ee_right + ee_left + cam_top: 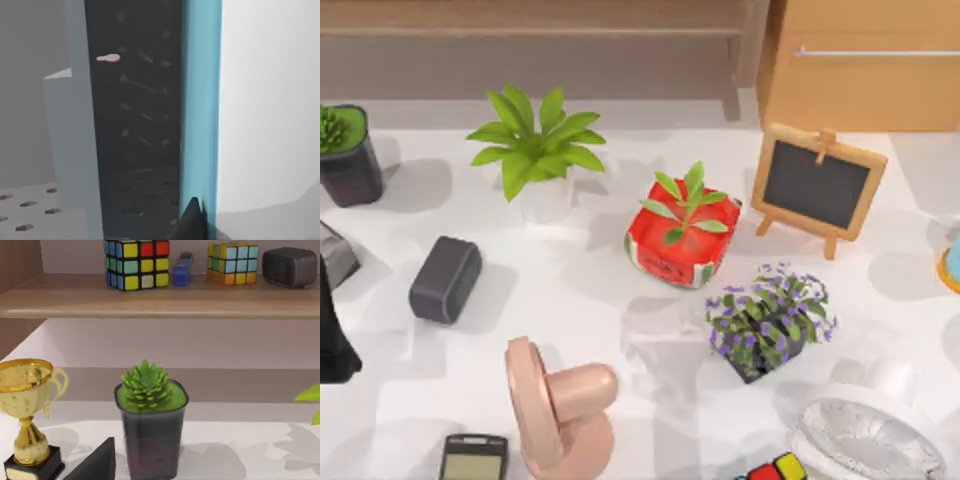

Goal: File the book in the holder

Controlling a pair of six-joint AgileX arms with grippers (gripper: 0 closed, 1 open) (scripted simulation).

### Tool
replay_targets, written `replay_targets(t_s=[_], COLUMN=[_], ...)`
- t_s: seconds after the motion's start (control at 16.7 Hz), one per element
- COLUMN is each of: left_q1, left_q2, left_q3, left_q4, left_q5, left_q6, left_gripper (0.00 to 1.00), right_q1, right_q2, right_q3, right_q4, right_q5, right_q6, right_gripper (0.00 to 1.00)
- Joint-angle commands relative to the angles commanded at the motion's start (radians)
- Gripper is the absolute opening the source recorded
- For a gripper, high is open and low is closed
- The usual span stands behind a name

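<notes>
A thick book (200,100) with a teal-blue cover and a broad face of white page edges stands upright in the right wrist view. It sits inside a holder (75,150), with a dark perforated wall behind it, a perforated floor beneath and a pale grey divider standing near its cover.

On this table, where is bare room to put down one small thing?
One free patch lies between the dark speaker and the red pot, below the white-potted plant. Another lies between the red pot and the chalkboard easel. The near edge is crowded: pink fan, purple flowers, foil dish.
</notes>
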Motion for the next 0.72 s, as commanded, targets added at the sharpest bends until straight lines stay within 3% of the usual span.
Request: replay_targets(t_s=[0.72], left_q1=[0.0], left_q2=[0.0], left_q3=[0.0], left_q4=[0.0], left_q5=[0.0], left_q6=[0.0], left_gripper=[1.0], right_q1=[0.037], right_q2=[0.092], right_q3=[0.112], right_q4=[-0.015], right_q5=[0.037], right_q6=[0.011], right_gripper=[0.0])
